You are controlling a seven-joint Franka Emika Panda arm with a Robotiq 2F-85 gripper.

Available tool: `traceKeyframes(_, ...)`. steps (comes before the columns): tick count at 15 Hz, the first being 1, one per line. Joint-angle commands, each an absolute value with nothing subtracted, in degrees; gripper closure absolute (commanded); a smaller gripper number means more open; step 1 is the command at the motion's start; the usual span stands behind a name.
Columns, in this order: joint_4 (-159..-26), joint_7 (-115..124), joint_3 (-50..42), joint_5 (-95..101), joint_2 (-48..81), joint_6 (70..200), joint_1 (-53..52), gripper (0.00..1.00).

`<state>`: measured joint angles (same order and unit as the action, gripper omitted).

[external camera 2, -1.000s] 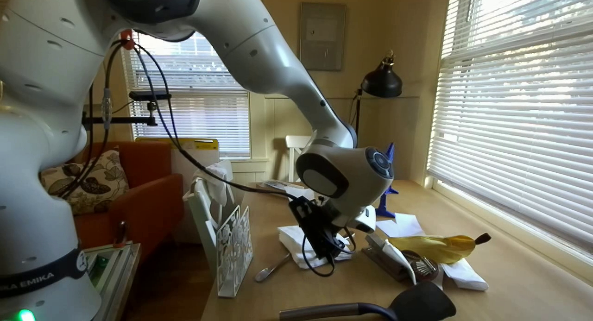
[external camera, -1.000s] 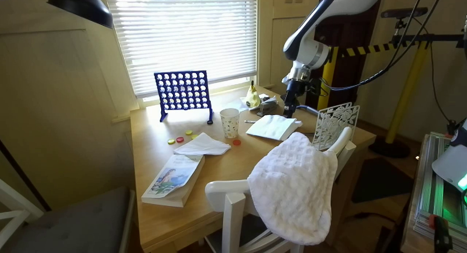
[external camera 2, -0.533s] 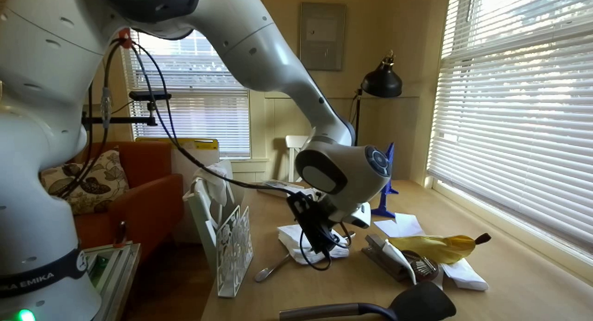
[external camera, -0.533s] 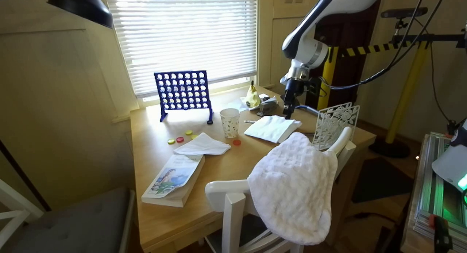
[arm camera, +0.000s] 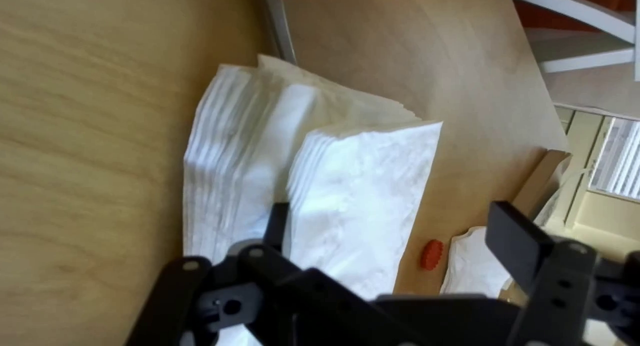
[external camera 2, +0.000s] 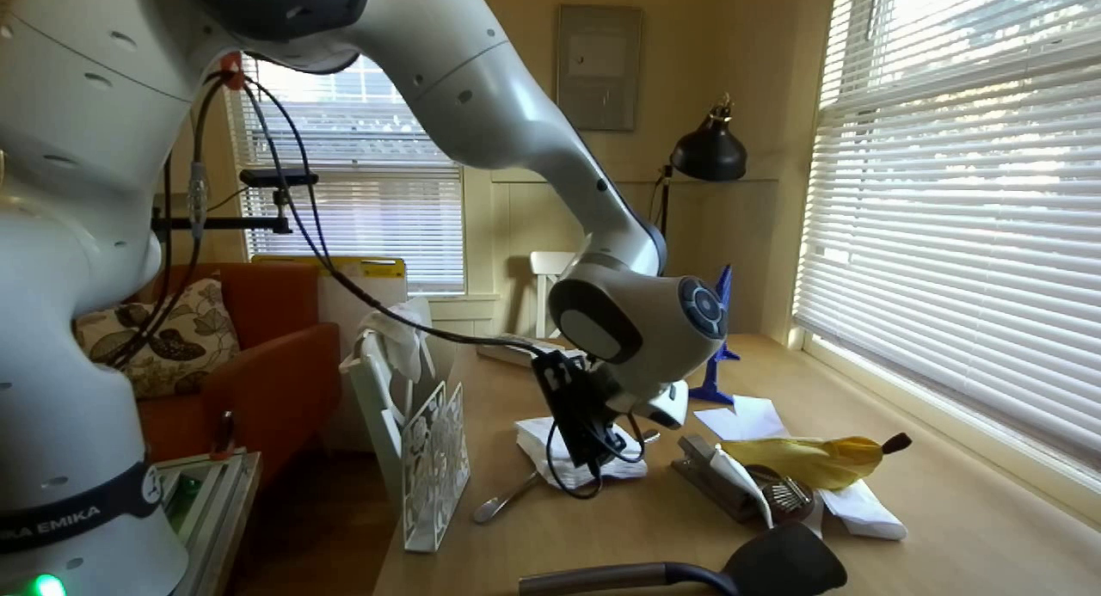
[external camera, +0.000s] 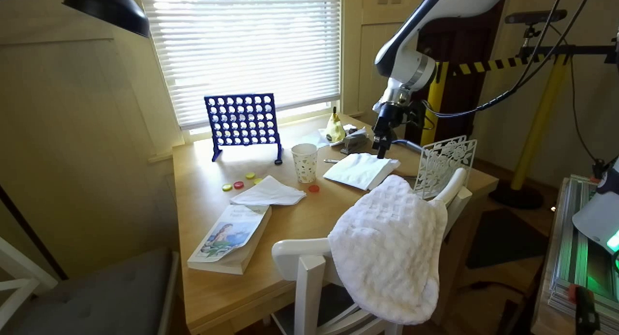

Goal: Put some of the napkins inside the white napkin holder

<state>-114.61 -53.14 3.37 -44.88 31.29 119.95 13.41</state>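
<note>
Because the napkins are thin paper, they should handle as light, soft and limp, apt to crease and slide over one another rather than break. In an exterior view they lie in a low stack on the table, lower layers showing on the side nearer the white holder, which stands upright, apart from them, with no napkins to be seen in it. In an exterior view a piece of cutlery runs slantwise and seems to pass under the stack, which may make it rock when pressed; there the holder's mouth points up, and its long axis follows the table's edge beside a chair. In the wrist view the gripper has its fingers wide, with nothing held: one is at the step where the upper bundle sits on the fanned lower pile, the other out past the bundle; whether the first touches paper, I cannot tell. That bundle's layered edge faces left and runs roughly top to bottom; its longer side cannot be told, as the gripper hides one end. Squeezed across its width, it would probably buckle, so I would slip one finger beneath the layered edge and pinch through the thickness.
</note>
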Motion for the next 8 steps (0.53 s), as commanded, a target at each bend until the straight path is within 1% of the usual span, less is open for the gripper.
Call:
traceKeyframes(1, -117.07, -51.04, 2.74, -50.78, 29.16, 121.15, 13.76, 0.0)
traceKeyframes(8, -116.59, -41.48, -0.2, -49.27, 29.76, 120.53, 12.27, 0.0)
